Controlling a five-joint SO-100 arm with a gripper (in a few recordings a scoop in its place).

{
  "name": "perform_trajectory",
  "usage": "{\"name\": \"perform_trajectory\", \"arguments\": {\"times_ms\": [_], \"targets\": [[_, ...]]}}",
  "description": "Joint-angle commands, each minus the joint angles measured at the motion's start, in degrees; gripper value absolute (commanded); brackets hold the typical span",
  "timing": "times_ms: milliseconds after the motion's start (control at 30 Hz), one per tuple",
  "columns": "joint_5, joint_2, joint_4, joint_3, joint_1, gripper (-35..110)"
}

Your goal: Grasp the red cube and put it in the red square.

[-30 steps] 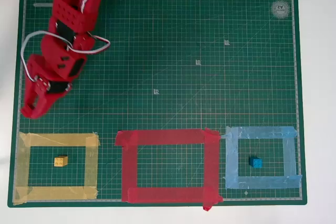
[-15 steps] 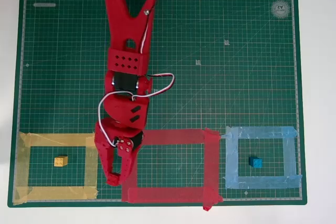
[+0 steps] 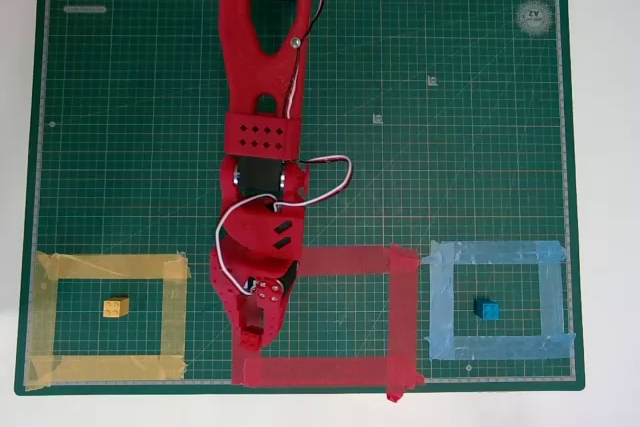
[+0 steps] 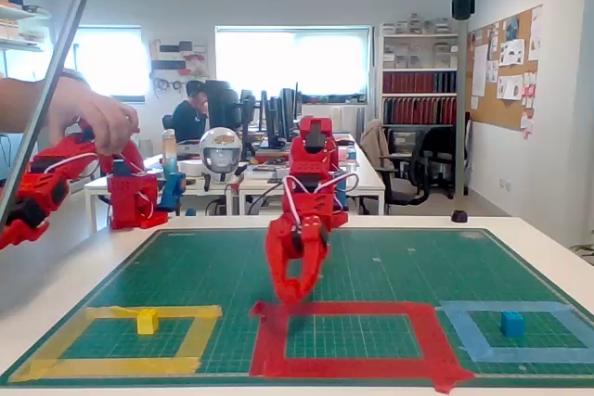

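My red gripper (image 3: 250,334) reaches down from the top of the overhead view and hovers over the left strip of the red square (image 3: 330,370). In the fixed view the gripper (image 4: 295,295) hangs just above the square's (image 4: 371,364) far left corner. Its fingers narrow to a point there, closed on a small red lump that I take for the red cube (image 4: 295,297). Red on red, the cube's edges are hard to pick out. In the overhead view the cube shows at the fingertips.
A yellow cube (image 3: 116,307) lies inside the yellow tape frame (image 3: 110,267) at the left. A blue cube (image 3: 487,309) lies inside the light-blue frame (image 3: 495,252) at the right. All sit along the front of the green cutting mat (image 3: 450,147).
The arm swung from the mat's left edge rightward to the red square. In the last half second it shifted slightly further right and the fingers look narrower.
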Motion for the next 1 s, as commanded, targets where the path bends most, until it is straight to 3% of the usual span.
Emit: {"name": "perform_trajectory", "arguments": {"times_ms": [0, 167, 300, 967], "targets": [[-1.4, 5.2, 1.6, -0.8, -2.9, -1], [-3.9, 7.6, -0.6, 5.2, -4.8, -1], [-4.7, 12.2, -22.1, 22.9, -5.2, -1], [-14.2, 12.4, -30.9, 30.1, -6.9, -1]]}}
